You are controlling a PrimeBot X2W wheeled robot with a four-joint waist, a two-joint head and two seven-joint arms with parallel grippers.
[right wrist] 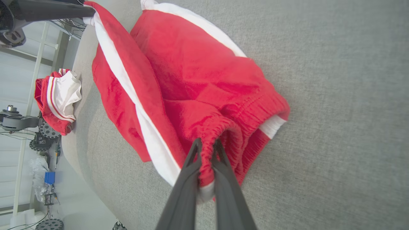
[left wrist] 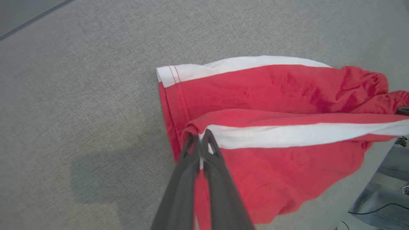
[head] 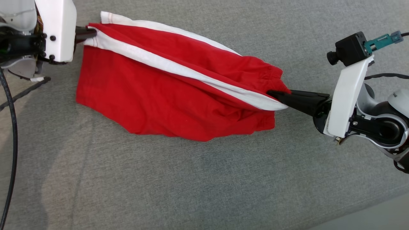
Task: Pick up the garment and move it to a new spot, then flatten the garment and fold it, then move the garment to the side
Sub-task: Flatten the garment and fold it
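Left pincer (head: 92,32), right pincer (head: 272,93) on one garment (head: 153,92)

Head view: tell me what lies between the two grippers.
The red shorts, stretched between them: the left gripper pinches one end and the right gripper pinches the other. The head view shows it.

A red-and-white cloth bundle (right wrist: 59,99) is lying at nine o'clock by the edge of the grey fabric bench (right wrist: 335,95); dark wheels (right wrist: 48,131), possibly gears, are sitting beside it.
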